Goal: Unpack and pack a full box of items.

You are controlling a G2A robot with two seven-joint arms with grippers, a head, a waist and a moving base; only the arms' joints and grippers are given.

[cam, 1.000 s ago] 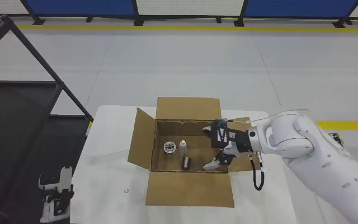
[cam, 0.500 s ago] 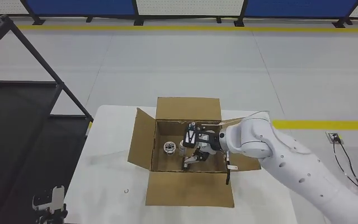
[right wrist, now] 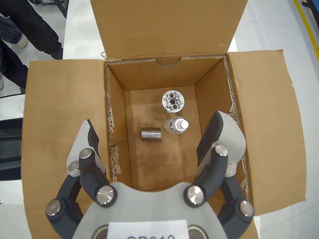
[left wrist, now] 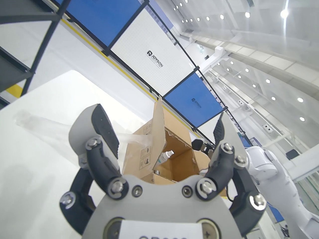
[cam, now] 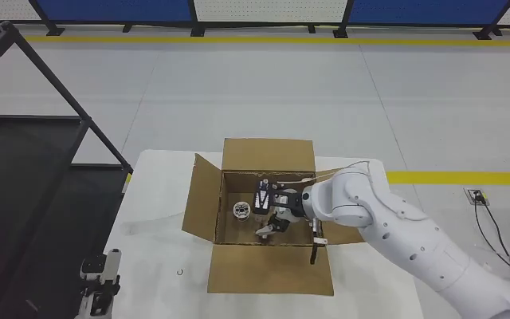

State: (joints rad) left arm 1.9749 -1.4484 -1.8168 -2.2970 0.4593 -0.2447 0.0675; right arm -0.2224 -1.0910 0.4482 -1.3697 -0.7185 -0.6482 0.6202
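I see a brown corrugated cardboard box (cam: 271, 271) standing on the white bench (cam: 159, 239), its four flaps folded outward and its top open.

My right gripper (cam: 268, 226) hangs over the open box, pointing down at the box floor. In the right wrist view the right gripper (right wrist: 154, 121) has its two fingers spread wide apart, and they touch none of the items below.

Three items rest on the floor of the box (right wrist: 169, 13):
- A round silver metal disc with holes (right wrist: 172, 101) lies flat, closest to the box wall that has a notch torn in its rim.
- A small clear plastic bottle with a white cap (right wrist: 176, 125) stands upright just beside the disc, toward the middle of the box.
- A short dark steel cylinder (right wrist: 151, 135) lies on its side just beside the bottle.

In the top view the disc (cam: 241, 210) shows near one side wall of the box.

My left gripper (cam: 100, 283) sits at the bench's edge, well apart from the box. In the left wrist view the left gripper (left wrist: 159, 114) also has its fingers wide apart. It looks across the bench (left wrist: 49, 115) toward the box (left wrist: 144, 148), where the bottle (left wrist: 165, 154) shows through a gap between two flaps.
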